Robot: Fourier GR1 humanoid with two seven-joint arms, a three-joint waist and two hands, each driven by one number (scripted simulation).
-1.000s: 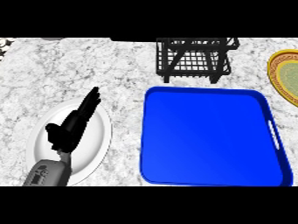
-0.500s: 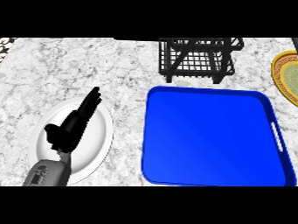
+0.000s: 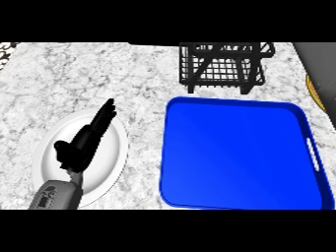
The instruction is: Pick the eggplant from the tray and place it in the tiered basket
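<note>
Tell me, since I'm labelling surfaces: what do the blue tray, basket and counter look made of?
The blue rectangular tray looks like glossy plastic, given its soft sheen. The black tiered basket seems to be thin wire in an open grid. The grey-veined counter resembles polished marble.

Left hand (image 3: 80,145) open, fingers (image 3: 103,114) straight, pointing up-right; grey forearm (image 3: 54,196) below.

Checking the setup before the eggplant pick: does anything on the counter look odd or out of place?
Yes. The blue tray shows no eggplant, only bare blue surface. The left robot hand hovers open over the white plate, not the tray. The black tiered basket stands upright behind the tray. Nothing looks spilled or damaged.
</note>
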